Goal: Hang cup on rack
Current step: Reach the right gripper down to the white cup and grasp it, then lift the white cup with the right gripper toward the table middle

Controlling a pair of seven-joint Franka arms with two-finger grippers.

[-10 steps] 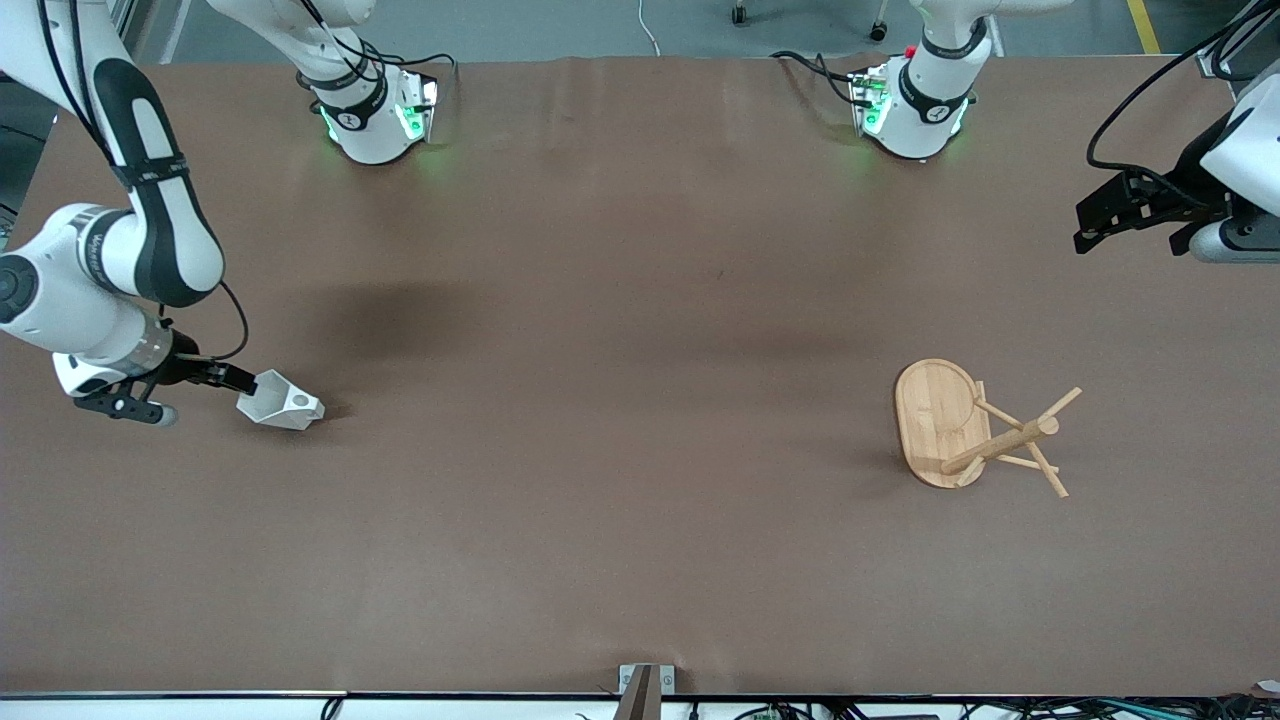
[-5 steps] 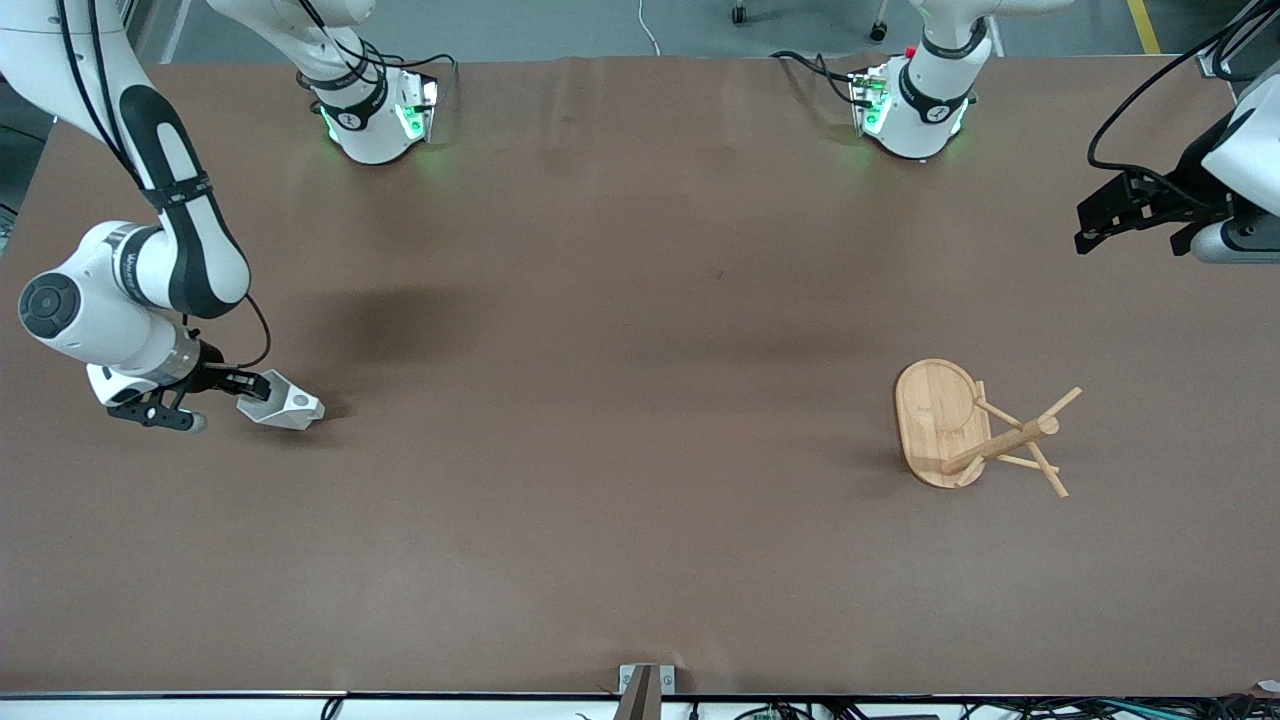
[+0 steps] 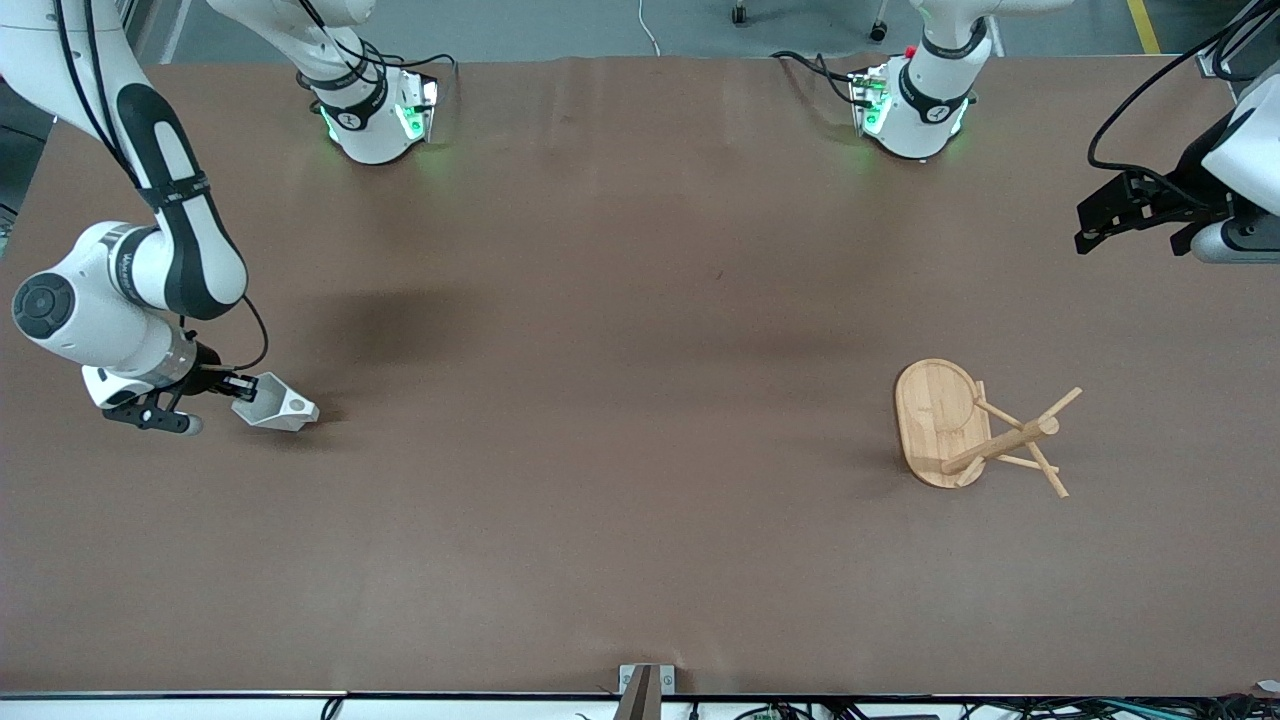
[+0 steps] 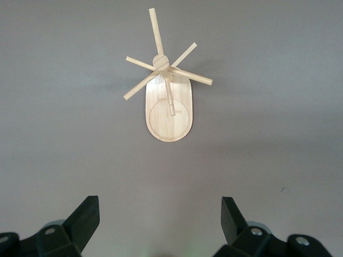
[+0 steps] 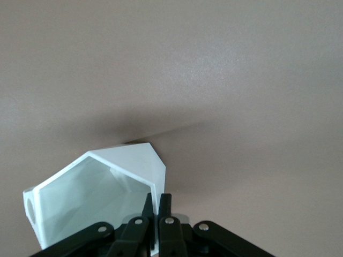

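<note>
The white faceted cup lies on its side near the right arm's end of the table. My right gripper is shut on its rim wall. The right wrist view shows the two fingers pinching the thin wall, one inside the cup and one outside. The wooden rack stands on its oval base toward the left arm's end, pegs angled out from the post. My left gripper waits open and empty, high over that end. The left wrist view shows the rack past my left gripper.
Both arm bases stand along the table edge farthest from the front camera. A small metal bracket sits at the edge nearest the camera. The brown tabletop between cup and rack is bare.
My right arm swung in toward the cup and its fingers took hold of the rim wall. The cup has shifted slightly toward the right arm's end. The left arm and rack have not moved.
</note>
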